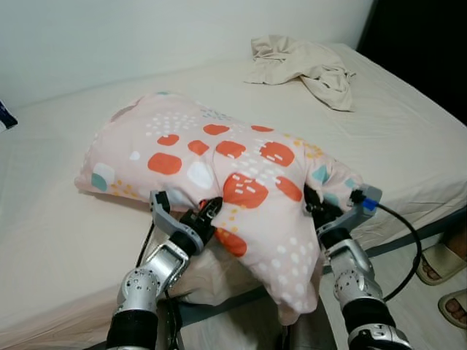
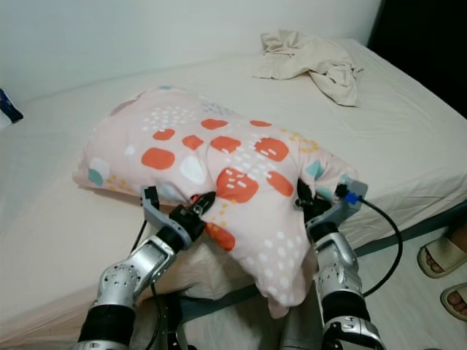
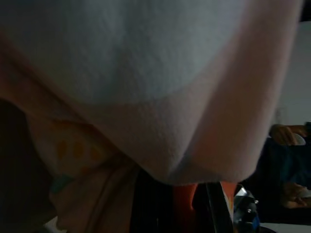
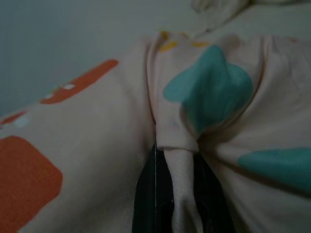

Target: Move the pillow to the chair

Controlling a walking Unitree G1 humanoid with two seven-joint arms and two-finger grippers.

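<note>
I take the bed [image 1: 66, 219] as my landmark; it is the largest thing in front of me. On its near edge lies the pillow [image 1: 219, 168], pink with orange and teal spots. Its long axis runs along that edge, from the far left part of the bed toward my right side, and one corner already hangs down over the edge, between my two arms. At the far side of the bed, well apart from the pillow, a crumpled beige cloth [image 1: 306, 62] is lying.

My left tool [image 1: 208, 211] is under the near left part of the pillow, and its fingers pinch a fold of the pillow cover. My right tool [image 1: 315, 206] is at the near right end; in the right wrist view its two black fingers pinch a fold of the pillow cover between them.

Both tools are equally near. I judge the lift must go up and back from the bed edge.
</note>
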